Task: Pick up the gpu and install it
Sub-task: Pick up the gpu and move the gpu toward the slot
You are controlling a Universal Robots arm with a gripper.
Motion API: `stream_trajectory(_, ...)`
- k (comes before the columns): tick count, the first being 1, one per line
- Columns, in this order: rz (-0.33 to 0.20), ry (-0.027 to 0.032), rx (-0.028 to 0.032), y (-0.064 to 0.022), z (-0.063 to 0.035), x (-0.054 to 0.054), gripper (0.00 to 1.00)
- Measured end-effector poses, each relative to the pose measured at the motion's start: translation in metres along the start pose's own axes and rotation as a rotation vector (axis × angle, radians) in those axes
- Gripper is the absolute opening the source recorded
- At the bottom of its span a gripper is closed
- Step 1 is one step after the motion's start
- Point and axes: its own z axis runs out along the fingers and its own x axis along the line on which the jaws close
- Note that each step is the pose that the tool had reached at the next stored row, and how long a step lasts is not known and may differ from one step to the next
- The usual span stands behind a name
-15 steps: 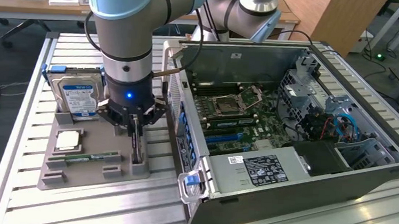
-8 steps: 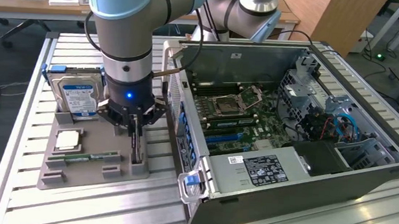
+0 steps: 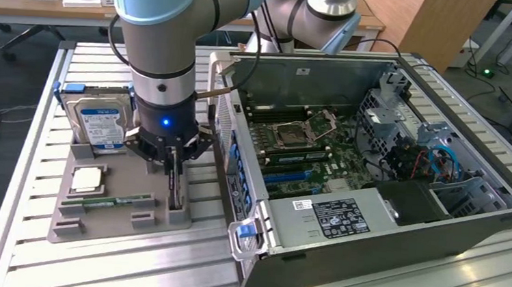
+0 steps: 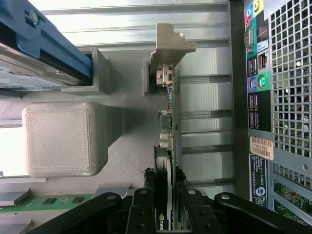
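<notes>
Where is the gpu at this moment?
The gpu stands on edge in the grey holder, on the exterior view's left of the computer case, clamped by the tool.

In the exterior view the arm (image 3: 168, 40) is cut off by the top edge of the frame and hides the right edge of the hard drive (image 3: 97, 125) at centre left. The gripper (image 3: 173, 171) covers most of the gpu (image 3: 175, 192), leaving a thin dark sliver. The print on the label (image 3: 335, 215) at lower centre is too small to read, and in the wrist view the gpu's near end runs out of the picture between the fingers (image 4: 142, 209).
</notes>
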Motion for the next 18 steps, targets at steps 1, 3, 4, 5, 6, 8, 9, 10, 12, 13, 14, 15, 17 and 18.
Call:
stream_trajectory(1,0.000,0.0001,-0.0001,0.0000,0.0000,0.0000,0.26)
stream_trajectory(3,0.000,0.0000,0.0000,0.0000,0.0000,0.0000,0.26)
stream_trajectory(4,-0.002,0.0000,0.0000,0.0000,0.0000,0.0000,0.26)
stream_trajectory(5,-0.005,0.0001,-0.0001,0.0000,0.0000,0.0000,0.26)
stream_trajectory(6,-0.009,0.0003,-0.0002,0.0000,0.0000,0.0000,0.26)
stream_trajectory(8,-0.031,0.0010,-0.0007,0.0000,0.0000,0.0000,0.26)
stream_trajectory(9,-0.031,0.0010,-0.0007,0.0000,0.0001,0.0000,0.26)
stream_trajectory(10,-0.031,0.0011,-0.0008,0.0000,0.0001,0.0000,0.26)
stream_trajectory(12,-0.031,0.0008,-0.0011,0.0001,-0.0002,0.0000,0.26)
stream_trajectory(13,-0.031,0.0009,-0.0010,0.0001,-0.0007,0.0000,0.26)
stream_trajectory(14,-0.031,0.0011,-0.0008,0.0001,-0.0016,0.0000,0.26)
stream_trajectory(15,-0.031,0.0010,-0.0008,0.0001,-0.0023,-0.0001,0.26)
stream_trajectory(17,-0.031,0.0011,-0.0008,0.0001,-0.0042,-0.0001,0.26)
stream_trajectory(18,-0.031,0.0010,-0.0007,0.0002,-0.0054,-0.0001,0.26)
